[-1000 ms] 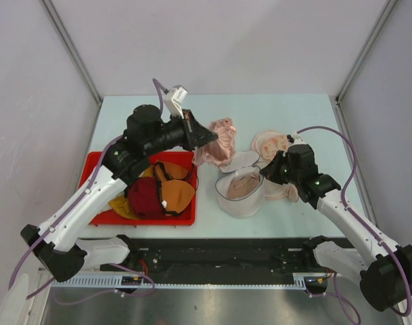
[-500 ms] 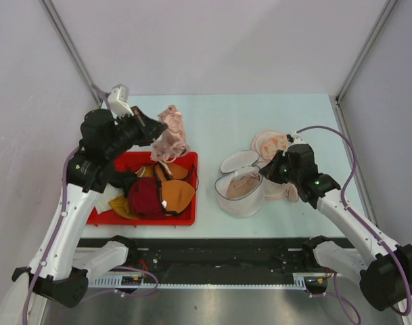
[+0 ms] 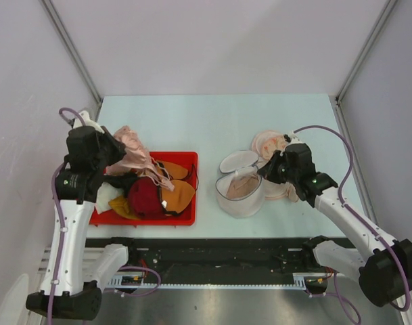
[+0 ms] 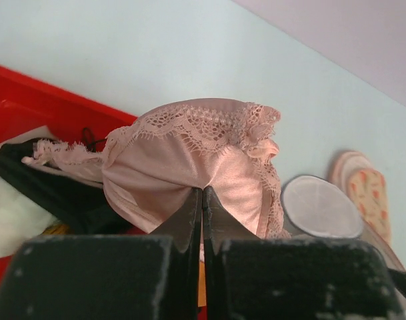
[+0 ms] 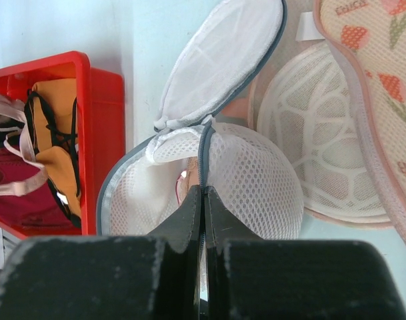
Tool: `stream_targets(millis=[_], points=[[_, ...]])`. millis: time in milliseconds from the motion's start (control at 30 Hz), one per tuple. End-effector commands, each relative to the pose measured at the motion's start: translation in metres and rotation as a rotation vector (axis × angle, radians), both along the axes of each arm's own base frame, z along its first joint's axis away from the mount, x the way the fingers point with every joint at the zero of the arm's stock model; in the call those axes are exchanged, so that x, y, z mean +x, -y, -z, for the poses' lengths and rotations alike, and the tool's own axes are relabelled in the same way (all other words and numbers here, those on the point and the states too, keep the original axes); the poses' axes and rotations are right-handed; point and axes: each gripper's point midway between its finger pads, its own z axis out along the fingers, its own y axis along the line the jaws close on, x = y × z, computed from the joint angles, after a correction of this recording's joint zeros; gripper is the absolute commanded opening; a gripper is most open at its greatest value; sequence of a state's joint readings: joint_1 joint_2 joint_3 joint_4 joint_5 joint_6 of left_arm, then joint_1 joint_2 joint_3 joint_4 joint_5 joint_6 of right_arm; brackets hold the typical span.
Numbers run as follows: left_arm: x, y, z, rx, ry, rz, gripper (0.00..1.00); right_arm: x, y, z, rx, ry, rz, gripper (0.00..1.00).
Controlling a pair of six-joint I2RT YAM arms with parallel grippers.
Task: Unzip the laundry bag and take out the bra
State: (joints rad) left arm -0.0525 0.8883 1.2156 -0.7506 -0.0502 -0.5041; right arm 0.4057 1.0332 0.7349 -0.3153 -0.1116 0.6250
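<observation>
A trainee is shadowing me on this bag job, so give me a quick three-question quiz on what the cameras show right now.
1. True or false: the laundry bag is zipped shut.
2. What does the left end effector hold? A) an orange bra B) the pink lace-edged bra C) nothing
3. Fill in: the ___ end effector is shut on the laundry bag's rim.

Key:
1. False. It lies open.
2. B, held above the red tray.
3. Right: the right end effector.
</observation>
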Motion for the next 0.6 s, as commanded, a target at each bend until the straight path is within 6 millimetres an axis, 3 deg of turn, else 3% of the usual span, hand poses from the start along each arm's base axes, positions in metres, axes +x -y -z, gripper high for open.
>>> stream_targets(millis=[0, 33, 133, 233, 300, 333, 367, 400, 433, 500, 567], points=[[-0.008, -0.030, 0.049, 0.057, -0.129, -0.126, 0.00, 0.004, -0.007, -0.007, 0.012, 0.039, -0.022, 0.00], [-0.013, -0.033, 0.056, 0.057, -0.140, -0.143, 0.00, 0.004, -0.007, -0.008, 0.010, 0.042, -0.022, 0.00], [-0.027, -0.030, 0.114, 0.016, -0.252, -0.164, 0.00, 0.002, -0.005, -0.004, -0.003, 0.039, -0.024, 0.00], [-0.033, -0.029, 0.158, -0.065, -0.276, -0.210, 0.01, 0.003, -0.006, 0.001, 0.001, 0.034, -0.028, 0.00], [-0.034, -0.024, 0.175, -0.123, -0.277, -0.224, 0.01, 0.003, -0.010, 0.000, 0.015, 0.036, -0.045, 0.00], [-0.033, -0.016, 0.184, -0.159, -0.276, -0.194, 0.09, 0.003, -0.012, -0.001, 0.019, 0.037, -0.048, 0.00], [-0.030, -0.010, 0.181, -0.180, -0.255, -0.162, 0.18, 0.002, -0.012, -0.001, 0.022, 0.040, -0.052, 0.00], [-0.023, -0.006, 0.174, -0.188, -0.215, -0.137, 0.39, 0.001, -0.013, -0.001, 0.021, 0.040, -0.056, 0.00], [-0.019, 0.007, 0.160, -0.216, -0.180, -0.060, 0.45, 0.001, -0.013, -0.003, 0.019, 0.045, -0.055, 0.00], [-0.011, 0.010, 0.136, -0.194, -0.105, -0.009, 0.60, 0.001, -0.011, -0.002, 0.011, 0.047, -0.053, 0.00], [-0.004, 0.012, 0.106, -0.154, -0.029, 0.038, 0.63, 0.001, -0.012, -0.002, 0.012, 0.048, -0.054, 0.00]])
